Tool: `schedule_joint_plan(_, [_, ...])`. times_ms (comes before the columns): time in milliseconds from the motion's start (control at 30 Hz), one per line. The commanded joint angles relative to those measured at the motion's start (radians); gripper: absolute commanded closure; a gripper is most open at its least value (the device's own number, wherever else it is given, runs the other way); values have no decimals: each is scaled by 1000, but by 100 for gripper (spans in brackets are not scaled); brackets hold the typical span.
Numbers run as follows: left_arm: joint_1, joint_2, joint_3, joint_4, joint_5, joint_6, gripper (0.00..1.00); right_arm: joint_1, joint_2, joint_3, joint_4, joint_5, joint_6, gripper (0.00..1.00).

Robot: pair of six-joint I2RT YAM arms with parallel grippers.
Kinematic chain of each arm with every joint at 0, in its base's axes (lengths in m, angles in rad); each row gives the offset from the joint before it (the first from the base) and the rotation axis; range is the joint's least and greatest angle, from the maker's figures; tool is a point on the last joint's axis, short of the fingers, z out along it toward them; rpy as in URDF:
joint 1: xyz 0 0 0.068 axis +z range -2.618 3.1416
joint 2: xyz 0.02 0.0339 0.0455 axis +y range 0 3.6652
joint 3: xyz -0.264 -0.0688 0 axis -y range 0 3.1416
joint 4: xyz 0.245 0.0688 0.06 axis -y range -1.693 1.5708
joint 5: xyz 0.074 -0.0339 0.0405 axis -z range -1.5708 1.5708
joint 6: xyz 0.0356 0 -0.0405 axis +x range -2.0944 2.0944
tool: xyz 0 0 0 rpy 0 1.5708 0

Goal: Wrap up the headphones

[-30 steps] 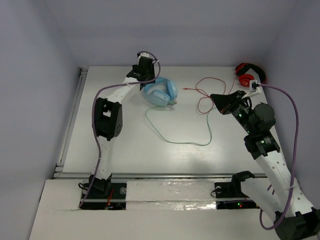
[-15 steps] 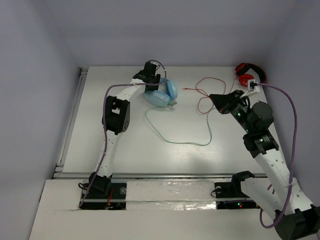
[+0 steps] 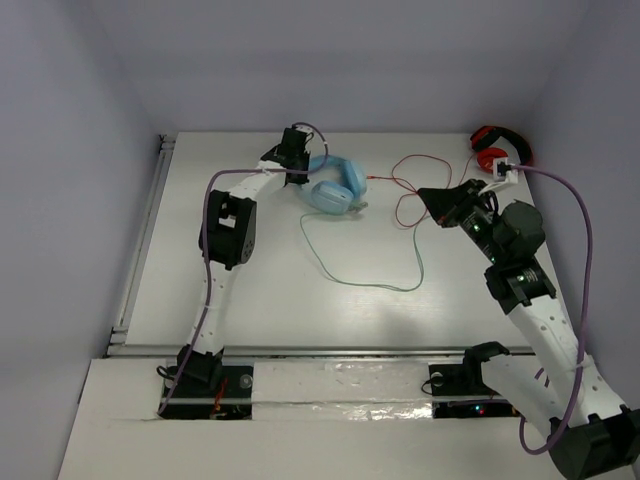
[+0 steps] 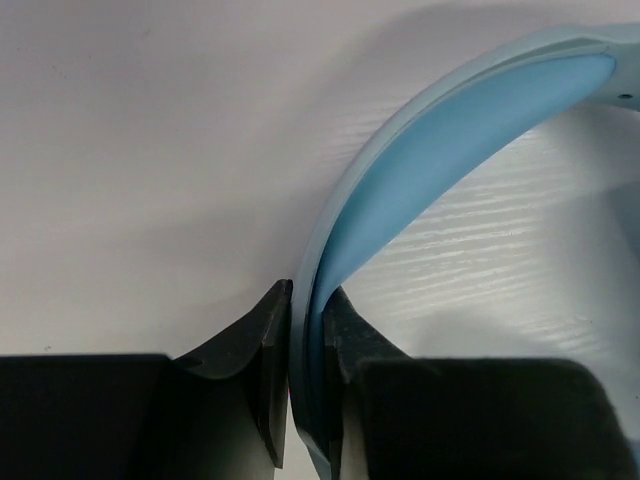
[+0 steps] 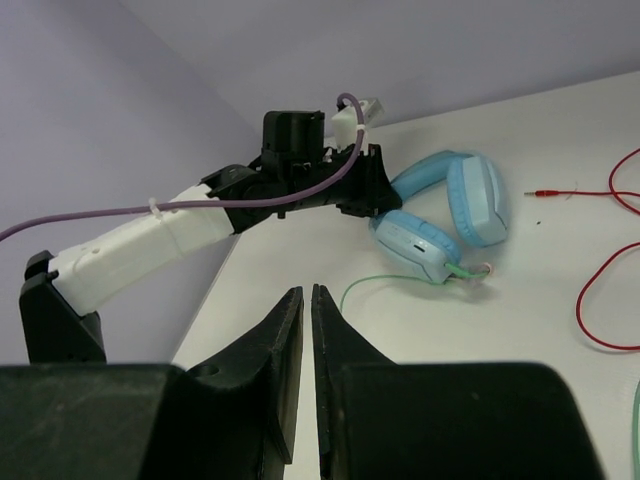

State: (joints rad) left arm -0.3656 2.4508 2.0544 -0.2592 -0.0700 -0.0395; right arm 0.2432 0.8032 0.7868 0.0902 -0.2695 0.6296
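The left hand [image 4: 305, 330] pinches the headband [image 4: 450, 130] of the headphones [image 3: 335, 186], which lie far-centre on the surface [image 3: 250, 290], probably to steady them for winding. Their cable [image 3: 370, 284] trails loose toward the near edge. The right hand [image 5: 306, 300] hovers empty, fingers [image 5: 280, 330] nearly together.

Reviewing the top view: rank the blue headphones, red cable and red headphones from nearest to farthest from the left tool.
1. blue headphones, headband clamped in the left tool.
2. red cable, centre-right.
3. red headphones, far right corner.
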Motion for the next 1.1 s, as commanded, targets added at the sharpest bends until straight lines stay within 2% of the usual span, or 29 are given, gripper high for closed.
schedule_joint_plan(0, [48, -91, -80, 14, 54, -60, 100, -2, 11, 14, 40, -13, -16, 86])
schedule_joint_plan(33, [62, -113, -94, 29, 71, -78, 100, -2, 16, 12, 43, -17, -16, 85])
schedule_joint_plan(167, [134, -208, -109, 38, 296, -209, 100, -2, 47, 5, 66, -57, -16, 85])
schedule_joint_plan(267, [180, -298, -131, 34, 410, -316, 100, -2, 119, 5, 100, -134, -13, 79])
schedule_joint_plan(333, [191, -416, -172, 35, 436, -358, 100, 21, 197, 23, 120, -198, -14, 67])
schedule_joint_plan(367, [191, -417, -187, 35, 438, -367, 100, 21, 197, 23, 120, -201, -14, 67])
schedule_joint_plan(400, [200, -477, -204, 37, 443, -375, 100, 42, 209, 28, 114, -191, -24, 55])
schedule_joint_plan(467, [200, -536, -247, 43, 456, -411, 100, 63, 238, 38, 106, -143, -37, 38])
schedule_joint_plan(500, [211, -585, -258, 41, 467, -424, 100, 73, 249, 43, 102, -142, -48, 26])
schedule_joint_plan(600, [211, -657, -275, 41, 513, -465, 100, 110, 310, 58, 130, -172, -54, 15])
schedule_joint_plan(733, [211, -742, -301, 40, 544, -490, 100, 123, 399, 37, 233, -221, -51, 13])
schedule_joint_plan(800, [211, -789, -329, 51, 561, -502, 100, 123, 487, 16, 406, -264, -48, 13])
schedule_joint_plan(900, [211, -848, -379, 95, 591, -546, 100, 168, 588, 15, 531, -353, -44, 13])
schedule_joint_plan(967, [211, -871, -399, 127, 616, -571, 100, 208, 623, 40, 504, -356, -91, 13])
schedule_joint_plan(1067, [220, -904, -413, 162, 644, -617, 100, 261, 677, 61, 462, -277, -137, 11])
